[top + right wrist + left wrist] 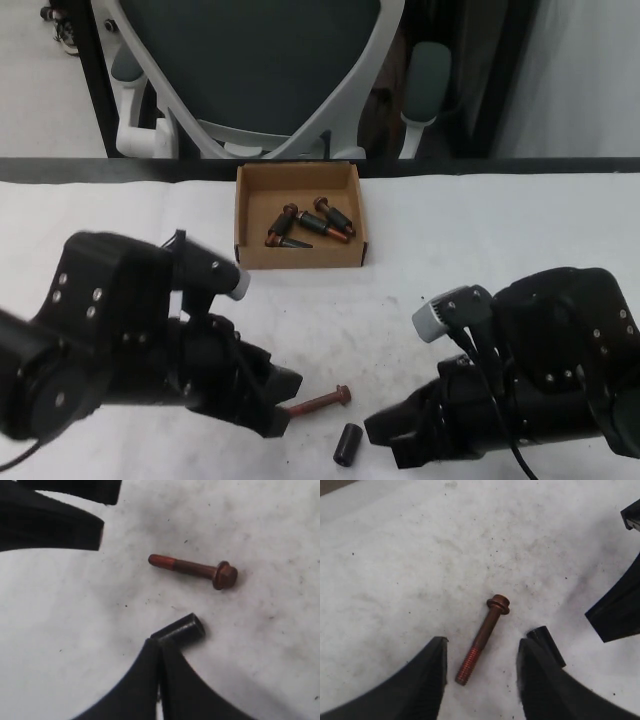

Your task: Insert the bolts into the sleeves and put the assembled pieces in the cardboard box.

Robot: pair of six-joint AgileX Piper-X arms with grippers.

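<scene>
A copper bolt (322, 401) lies on the white bench, and a short black sleeve (347, 443) lies just beside it. My left gripper (481, 644) is open, low over the bench, with the bolt's (482, 639) threaded end between its fingers, untouched. The sleeve (548, 643) peeks out behind one left finger (540, 680). My right gripper (159, 644) is shut on nothing, its tips right at the sleeve (183, 630); the bolt (196, 570) lies a little beyond. The cardboard box (250, 215) at the back holds several assembled pieces (310, 224).
The two grippers (285, 400) (385, 430) face each other closely across the bolt and sleeve. An office chair (250, 70) stands behind the bench's far edge. White bench cloth stretches between the box and the arms.
</scene>
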